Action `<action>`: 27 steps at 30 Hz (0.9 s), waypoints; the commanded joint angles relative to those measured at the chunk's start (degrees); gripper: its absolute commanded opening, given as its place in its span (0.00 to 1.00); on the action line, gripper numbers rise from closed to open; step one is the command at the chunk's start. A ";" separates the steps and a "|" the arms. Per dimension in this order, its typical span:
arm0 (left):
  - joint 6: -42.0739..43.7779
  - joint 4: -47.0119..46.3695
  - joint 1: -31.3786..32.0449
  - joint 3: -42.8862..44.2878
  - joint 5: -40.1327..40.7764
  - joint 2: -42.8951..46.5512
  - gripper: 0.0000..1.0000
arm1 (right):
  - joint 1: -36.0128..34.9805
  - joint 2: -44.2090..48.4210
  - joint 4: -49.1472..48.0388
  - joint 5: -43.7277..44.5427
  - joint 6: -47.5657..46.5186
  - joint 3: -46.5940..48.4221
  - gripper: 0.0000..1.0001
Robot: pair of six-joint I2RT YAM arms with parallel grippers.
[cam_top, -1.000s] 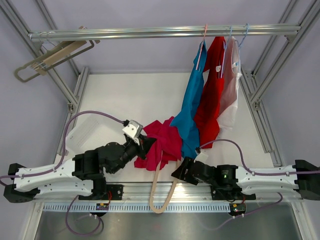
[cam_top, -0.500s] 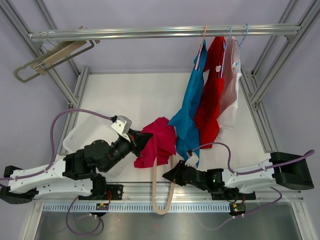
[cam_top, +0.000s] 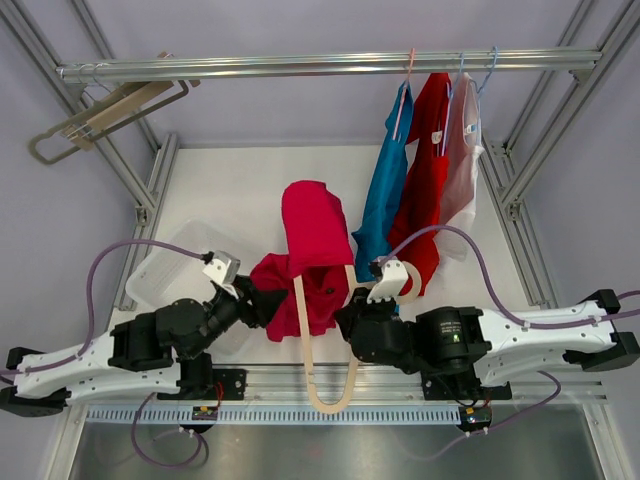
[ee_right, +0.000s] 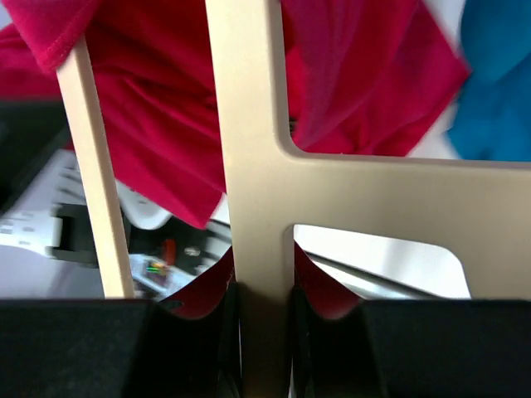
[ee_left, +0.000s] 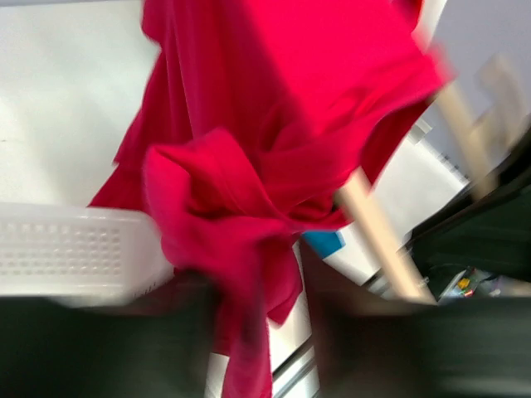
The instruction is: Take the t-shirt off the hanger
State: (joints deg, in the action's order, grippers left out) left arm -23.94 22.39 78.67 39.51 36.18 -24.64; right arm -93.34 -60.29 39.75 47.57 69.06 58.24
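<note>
Though blur smears the left wrist view, left gripper (ee_left: 257, 327) is open at bunched t-shirt (cam_top: 315, 225); right gripper (ee_right: 264, 327) clamps hanger (ee_right: 249, 124), shirt draped above it. White bin (cam_top: 160, 275) beside left gripper, inside partly hidden.

Right pincer (ee_right: 264, 300) clamps the wooden hanger (ee_right: 249, 124), crimson t-shirt (ee_right: 158, 108) behind.

t-shirt (cam_top: 315, 225): soft matt cloth | hanger (ee_right: 249, 124): smooth pale wood | rail (cam_top: 300, 66): shiny metal
</note>
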 commanded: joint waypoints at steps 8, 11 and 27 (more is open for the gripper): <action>4.24 -8.23 -0.19 -1.80 -2.00 -1.63 0.99 | -1.23 -9.32 32.50 7.10 -17.35 25.87 0.00; 8.02 -10.18 -0.19 1.35 3.00 -7.15 0.99 | -1.32 -5.55 28.03 5.26 -23.33 27.54 0.00; 30.71 -29.51 -12.31 19.27 12.15 -28.53 0.00 | -1.49 7.11 25.54 -4.68 -32.14 31.15 0.00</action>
State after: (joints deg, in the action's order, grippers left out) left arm 1.32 1.93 69.43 52.80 44.49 -54.02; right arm -94.19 -55.24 64.12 43.77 38.41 87.90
